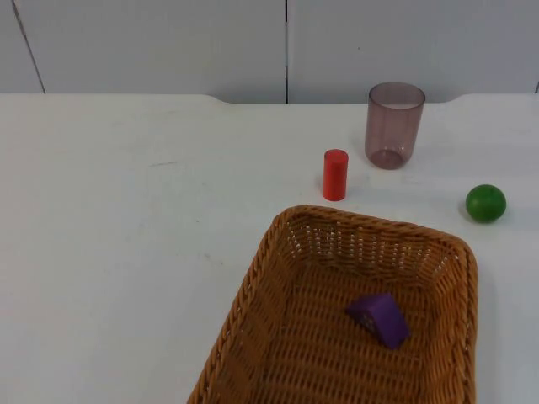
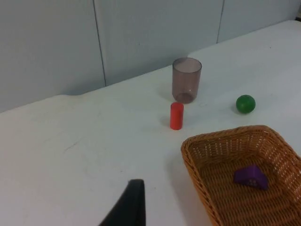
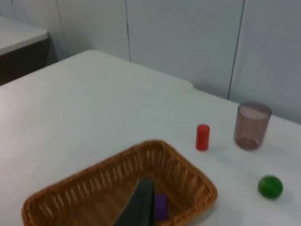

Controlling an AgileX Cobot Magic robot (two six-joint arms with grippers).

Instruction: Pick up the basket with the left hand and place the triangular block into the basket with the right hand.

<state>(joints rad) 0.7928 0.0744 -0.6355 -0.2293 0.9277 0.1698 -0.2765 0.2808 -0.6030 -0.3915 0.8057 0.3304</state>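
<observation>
A brown wicker basket [image 1: 370, 220] rests on the white table at the front, right of centre. On its woven floor lies a purple triangular block [image 1: 381, 318]. In the left wrist view the basket [image 2: 225, 134] and the block [image 2: 250, 176] sit beyond my left gripper [image 2: 127, 209], which hangs over bare table well apart from the rim. My right gripper [image 3: 138, 207] is raised above the basket [image 3: 108, 162], in line with the block [image 3: 161, 206]. Nothing is held by either gripper.
Behind the basket stands a red cylinder [image 1: 335, 174], and a translucent grey-purple cup [image 1: 394, 124] is farther back. A green ball [image 1: 486, 203] lies at the right. The grey partition wall [image 1: 168, 42] closes the table's far side.
</observation>
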